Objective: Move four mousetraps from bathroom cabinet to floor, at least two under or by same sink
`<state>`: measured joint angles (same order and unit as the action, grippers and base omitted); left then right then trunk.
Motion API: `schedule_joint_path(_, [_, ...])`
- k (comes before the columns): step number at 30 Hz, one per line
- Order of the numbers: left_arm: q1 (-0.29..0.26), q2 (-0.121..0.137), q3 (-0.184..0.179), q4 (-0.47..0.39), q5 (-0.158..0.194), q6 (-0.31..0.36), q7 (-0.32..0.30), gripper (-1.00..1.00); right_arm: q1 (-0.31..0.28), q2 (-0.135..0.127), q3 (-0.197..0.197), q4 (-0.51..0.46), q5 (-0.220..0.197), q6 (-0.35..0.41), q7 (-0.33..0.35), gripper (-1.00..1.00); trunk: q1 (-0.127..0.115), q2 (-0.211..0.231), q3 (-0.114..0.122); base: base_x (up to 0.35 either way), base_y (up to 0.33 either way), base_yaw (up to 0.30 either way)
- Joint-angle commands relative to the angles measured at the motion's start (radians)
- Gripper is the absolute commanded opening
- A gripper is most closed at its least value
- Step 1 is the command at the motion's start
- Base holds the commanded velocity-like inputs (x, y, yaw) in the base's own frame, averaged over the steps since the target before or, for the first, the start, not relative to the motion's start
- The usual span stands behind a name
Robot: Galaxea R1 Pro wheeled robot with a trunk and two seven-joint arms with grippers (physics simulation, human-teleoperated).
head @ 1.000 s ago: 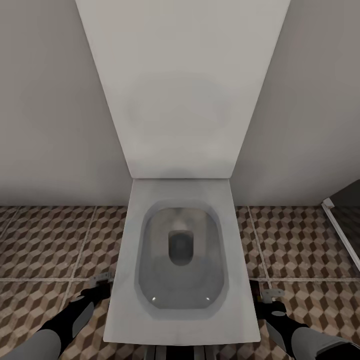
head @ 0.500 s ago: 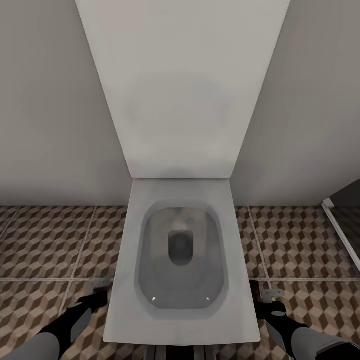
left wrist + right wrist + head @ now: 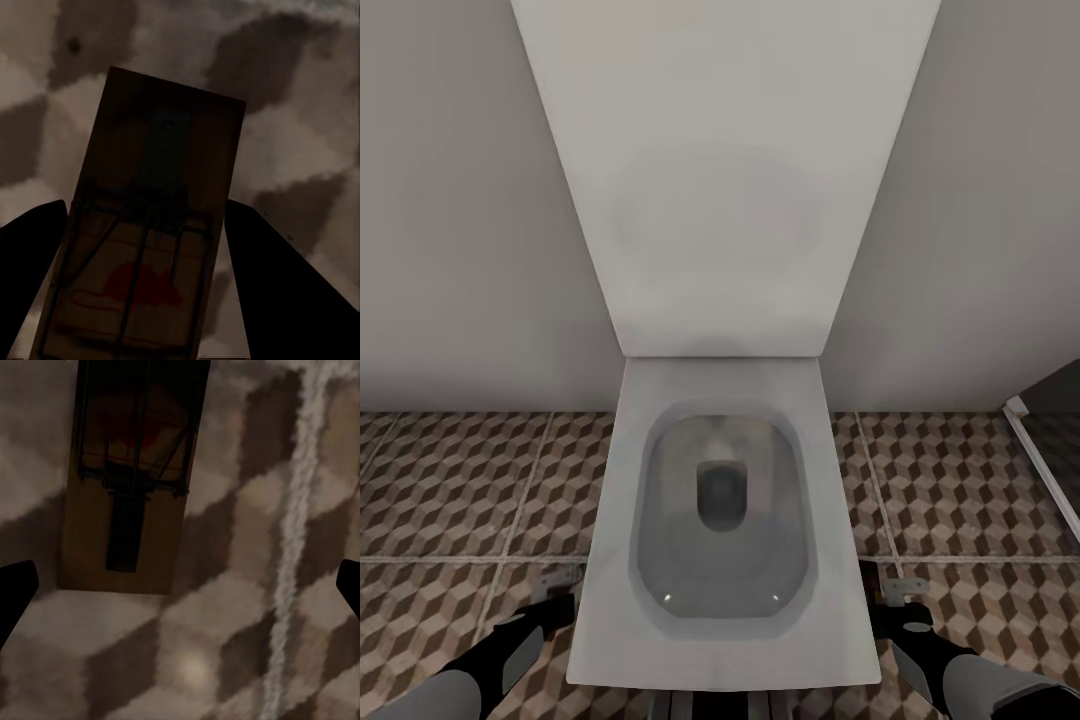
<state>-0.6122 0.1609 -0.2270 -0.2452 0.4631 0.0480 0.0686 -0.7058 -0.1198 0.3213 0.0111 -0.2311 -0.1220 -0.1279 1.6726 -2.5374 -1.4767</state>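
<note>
One white toilet (image 3: pixel 725 520) stands at the centre, its one raised lid (image 3: pixel 725 180) at 12 o'clock. Two mousetraps are countable: one mousetrap (image 3: pixel 150 225) in the left wrist view, between that gripper's two dark fingers (image 3: pixel 285 292), and a second mousetrap (image 3: pixel 131 487) in the right wrist view, lying on the tiles. Two grippers show in the head view: the left gripper (image 3: pixel 555 585) at 7 o'clock and the right gripper (image 3: pixel 895 588) at 5 o'clock. One bathroom floor (image 3: pixel 450 490) of cube-patterned tiles spans both sides.

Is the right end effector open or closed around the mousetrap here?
Open. In the right wrist view its fingertips sit spread at opposite edges, and the mousetrap lies flat on the bathroom floor beyond them, untouched.
</note>
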Motion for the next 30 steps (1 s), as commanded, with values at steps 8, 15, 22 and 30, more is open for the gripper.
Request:
schedule_joint_path(8, [0.0,-0.001,-0.01,0.006,0.006,0.006,0.007,-1.0,-0.001,0.0,0.008,0.001,-0.01,-0.004,-0.001,1.0,0.0,0.0,-0.001,0.0,0.0,0.0])
schedule_joint_path(15, [0.0,-0.006,-0.011,0.009,0.007,0.005,0.007,-1.0,-0.001,0.0,0.008,0.001,-0.01,-0.004,-0.001,1.0,0.0,0.0,-0.001,0.0,0.0,0.0])
schedule_joint_path(22, [0.0,-0.011,-0.011,0.019,0.006,0.0,0.007,-1.0,0.0,-0.001,0.008,0.001,-0.01,-0.004,-0.001,1.0,0.0,0.0,-0.001,0.0,0.0,0.0])
schedule_joint_path(30, [0.0,-0.026,-0.012,0.03,-0.008,-0.004,0.007,-1.0,0.0,-0.001,0.008,0.001,-0.01,-0.004,-0.001,1.0,0.0,0.0,-0.001,0.0,0.0,0.0])
